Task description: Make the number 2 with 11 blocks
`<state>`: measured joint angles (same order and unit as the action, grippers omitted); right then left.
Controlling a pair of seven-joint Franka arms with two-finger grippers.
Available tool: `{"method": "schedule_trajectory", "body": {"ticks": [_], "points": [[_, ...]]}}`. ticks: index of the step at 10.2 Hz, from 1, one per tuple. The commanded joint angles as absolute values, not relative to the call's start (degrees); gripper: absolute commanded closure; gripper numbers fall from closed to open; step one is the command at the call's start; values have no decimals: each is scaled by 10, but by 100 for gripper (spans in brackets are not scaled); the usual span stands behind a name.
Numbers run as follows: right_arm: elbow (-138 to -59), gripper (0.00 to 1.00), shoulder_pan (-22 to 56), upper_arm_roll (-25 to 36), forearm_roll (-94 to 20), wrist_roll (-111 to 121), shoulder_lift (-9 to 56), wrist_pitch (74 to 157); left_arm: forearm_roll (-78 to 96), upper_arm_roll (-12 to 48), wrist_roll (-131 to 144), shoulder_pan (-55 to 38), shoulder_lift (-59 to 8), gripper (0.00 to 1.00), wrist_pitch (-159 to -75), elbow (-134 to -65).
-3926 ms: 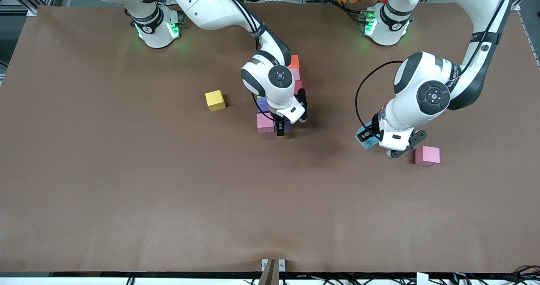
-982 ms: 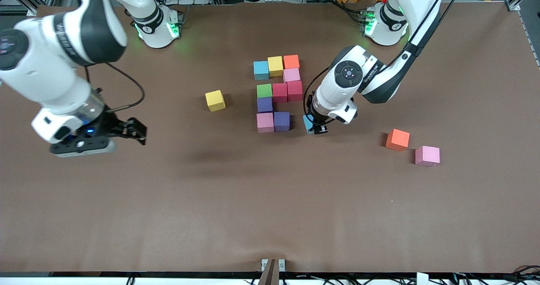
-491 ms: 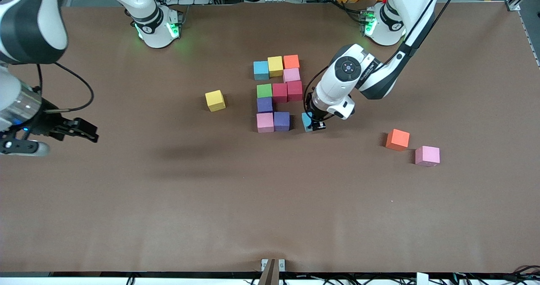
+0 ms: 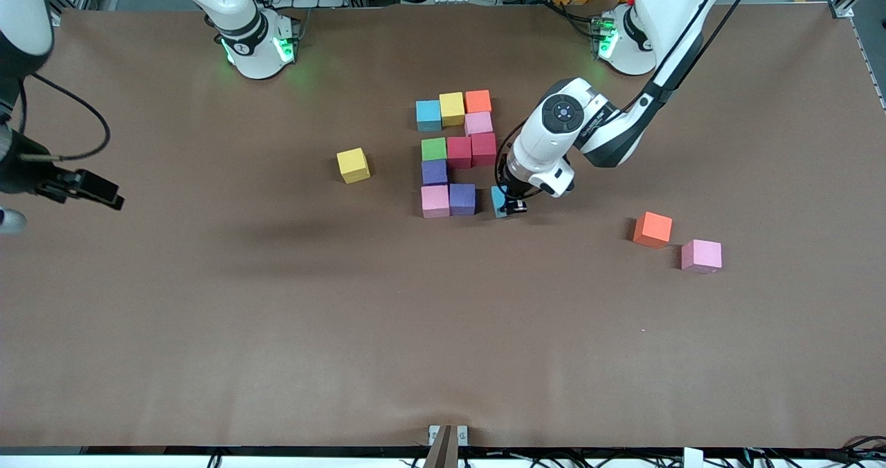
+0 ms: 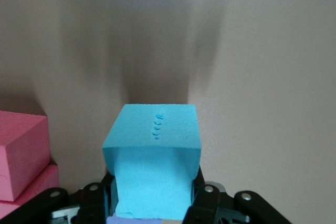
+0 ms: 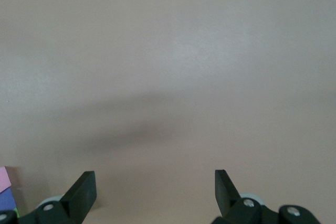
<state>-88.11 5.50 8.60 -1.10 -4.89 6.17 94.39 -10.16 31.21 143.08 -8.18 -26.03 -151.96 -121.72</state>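
While the left jaws are clenching on the last blue block [image 4: 499,200], the number 2 [image 4: 453,153] is sitting ten cubes deep at mid tabletop [image 4: 277,316] (clock as read in the front view, 12 toward the bases). The 12 o'clock row is showing blue [image 4: 428,115], yellow [image 4: 451,108] and orange [image 4: 477,101]. A pink cube [image 4: 478,122] is sitting under the orange one, then green [image 4: 434,149], red [image 4: 459,151] and red [image 4: 484,148] are making the middle bar. A purple cube [image 4: 434,172] is dropping down at the bar's 9 o'clock end, and pink [image 4: 435,200] plus purple [image 4: 462,199] are starting the 6 o'clock row. The held block is riding low at 3 o'clock of that purple cube with a gap showing between them; I cannot tell whether it is touching the tabletop. My read: one placement is remaining, so it is needing a nudge toward 9 o'clock, a set-down and a release. Spares are lying loose: a yellow block [image 4: 353,165] at 9 o'clock of the digit, an orange block [image 4: 653,229] and a pink block [image 4: 700,255] out at 4 o'clock. The right jaws are waiting spread wide and empty over bare tabletop at the right arm's end.
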Motion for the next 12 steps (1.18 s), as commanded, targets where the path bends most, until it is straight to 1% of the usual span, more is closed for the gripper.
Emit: {"method": "schedule_trajectory", "body": {"ticks": [1, 3, 6, 8, 12], "points": [[-930, 0, 43, 79, 4, -26, 8, 941, -117, 312, 1435, -86, -272, 84, -1535, -1215], [-942, 0, 41, 79, 4, -27, -13, 929, -117, 312, 1435, -97, -280, 84, -1542, -1212], [-926, 0, 42, 77, 3, -28, -7, 899, -117, 312, 1435, -98, -290, 83, -1552, -1211], [-920, 0, 41, 78, 3, -27, -6, 898, -117, 312, 1434, -103, -301, 82, -1568, -1211], [-897, 0, 37, 78, 6, -27, -4, 907, -118, 312, 1433, -112, -301, 81, -1565, -1216]]}}
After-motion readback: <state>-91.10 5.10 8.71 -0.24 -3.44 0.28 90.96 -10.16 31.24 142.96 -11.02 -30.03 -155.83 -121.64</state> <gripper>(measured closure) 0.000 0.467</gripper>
